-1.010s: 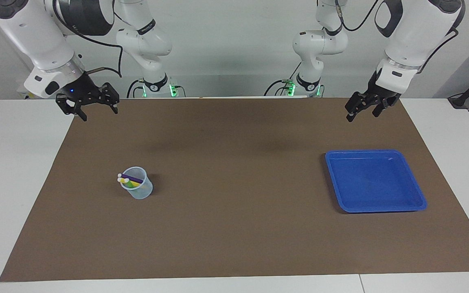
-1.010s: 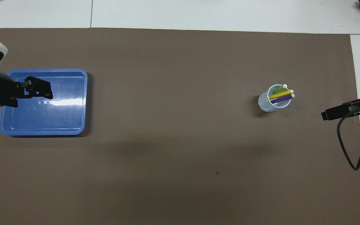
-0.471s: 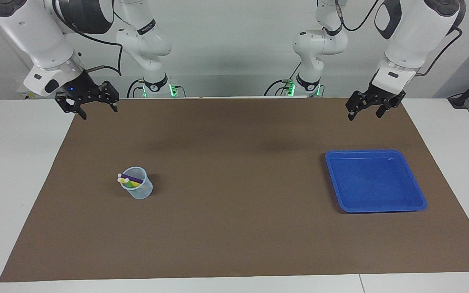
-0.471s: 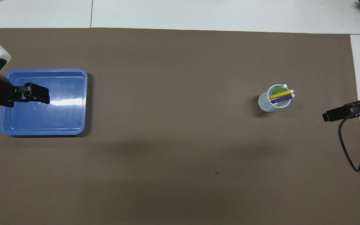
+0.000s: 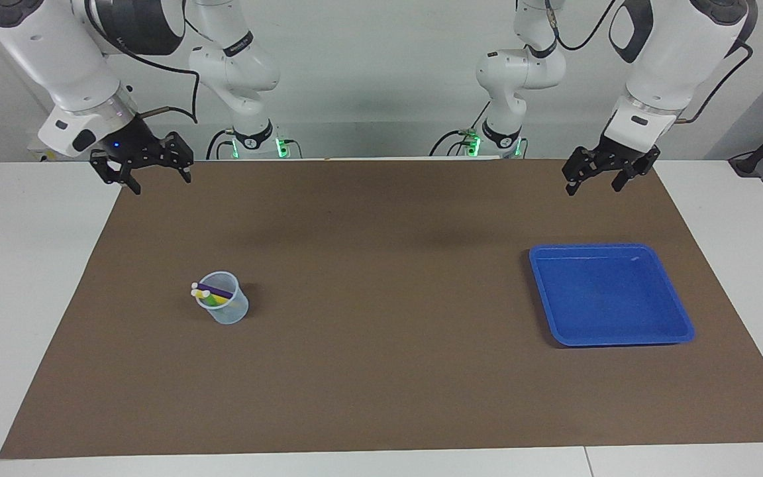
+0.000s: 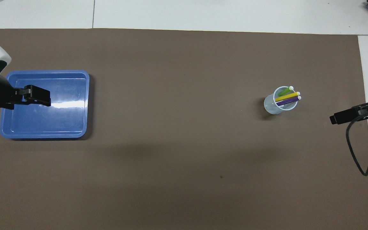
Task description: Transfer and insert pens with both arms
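Both black two-finger claws hang up in the air with nothing in them. The right gripper [image 5: 156, 177] has its fingers spread wide and pointing down, over the edge of the brown paper-like mat [image 5: 381, 371] at the right arm's end of the table. The left gripper [image 5: 593, 182] has its fingers spread apart too, over the mat at the left arm's end.

Out from the right gripper, toward the middle of the mat and well apart from it, stands a small clear plastic cup [image 5: 226, 311]. All three slim marker-like pens sit in that cup, leaning with their pale caps poking over the rim: the dark purple pen [image 6: 287, 102], the yellow pen [image 6: 286, 97] just beside it and the bright green pen [image 6: 285, 91] next to that.

Below the left gripper, also well apart from it, a shallow blue square plastic tray [image 5: 676, 311] lies flat on the mat. In the overhead view this claw overlaps the tray, but from the front it's clearly up high and not touching it.

The white tabletop [image 5: 17, 265] shows around the mat.
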Robot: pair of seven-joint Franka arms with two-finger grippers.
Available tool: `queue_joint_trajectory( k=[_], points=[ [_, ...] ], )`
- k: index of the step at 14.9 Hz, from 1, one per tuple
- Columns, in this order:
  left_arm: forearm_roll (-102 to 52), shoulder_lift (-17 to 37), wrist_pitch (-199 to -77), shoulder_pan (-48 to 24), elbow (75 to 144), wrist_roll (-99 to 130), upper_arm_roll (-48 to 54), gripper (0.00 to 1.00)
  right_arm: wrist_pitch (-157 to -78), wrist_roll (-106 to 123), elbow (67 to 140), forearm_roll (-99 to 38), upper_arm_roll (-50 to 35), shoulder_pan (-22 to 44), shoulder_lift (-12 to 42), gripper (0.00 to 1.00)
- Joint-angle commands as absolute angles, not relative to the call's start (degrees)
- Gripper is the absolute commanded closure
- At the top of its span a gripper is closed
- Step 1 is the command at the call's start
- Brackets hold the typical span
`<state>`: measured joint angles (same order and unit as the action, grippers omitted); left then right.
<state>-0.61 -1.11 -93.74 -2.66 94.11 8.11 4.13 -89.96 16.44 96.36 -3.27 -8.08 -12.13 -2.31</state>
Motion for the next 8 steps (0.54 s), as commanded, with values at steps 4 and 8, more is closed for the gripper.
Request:
queue_joint_trajectory(
  k=[4,8],
  points=[
    [-0.2,-2.6,-94.6,-3.4,95.6,7.6,3.8,0.0,-88.4,15.5,96.3,0.5,-8.6,-11.8,-3.0,0.0],
    [-0.9,-2.6,-94.6,-3.4,95.7,7.6,3.8,0.0,-88.3,15.4,96.5,0.5,-8.6,-11.8,-3.0,0.0]
  ],
)
